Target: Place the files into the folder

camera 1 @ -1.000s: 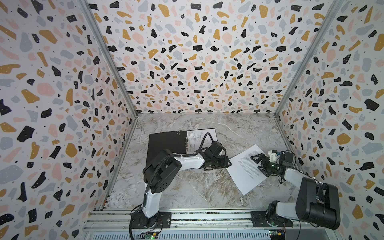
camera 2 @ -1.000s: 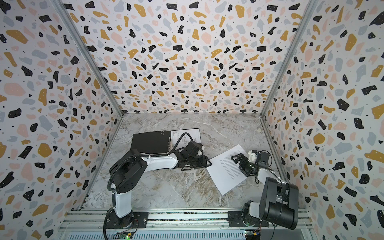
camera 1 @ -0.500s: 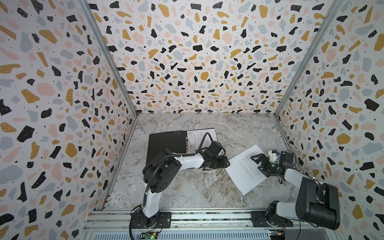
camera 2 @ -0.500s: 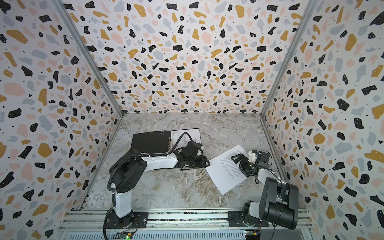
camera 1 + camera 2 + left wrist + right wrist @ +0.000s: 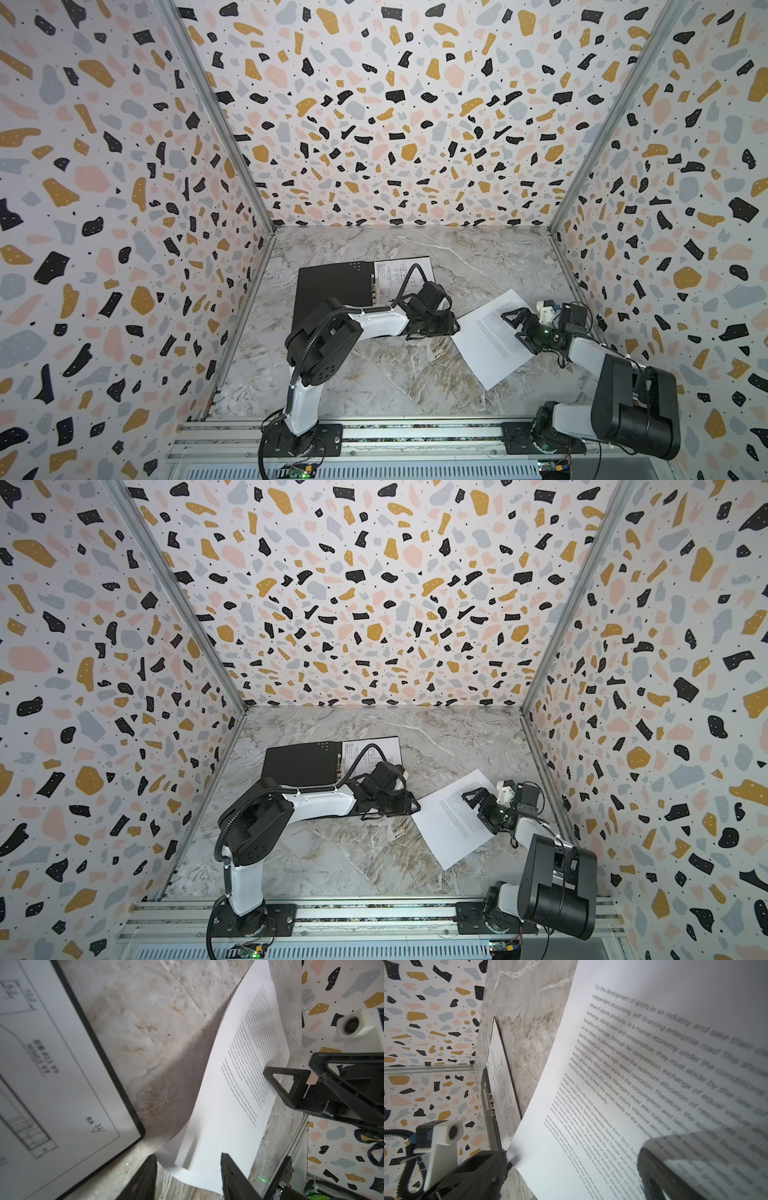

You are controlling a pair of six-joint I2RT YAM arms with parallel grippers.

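- Paper sheets: two, a text sheet (image 5: 490, 336) and a diagram sheet (image 5: 386, 272)
- Folder (image 5: 332, 286): one, lying open with its black inside up
- Robot arms: two, a left arm (image 5: 328, 345) and a right arm (image 5: 623, 395)
- Hands: two, one per arm, the left hand (image 5: 451, 326) and the right hand (image 5: 519, 328)
- Fingers (image 5: 234, 1178): two on each hand, four in all
- Wrist cameras: two, one on the right arm (image 5: 351, 1024) and one on the left arm (image 5: 444, 1132)
- Bench (image 5: 374, 374): one, marbled
- Patterned walls (image 5: 395, 124): three around the bench
- Mounting rail (image 5: 415, 432): one along the front
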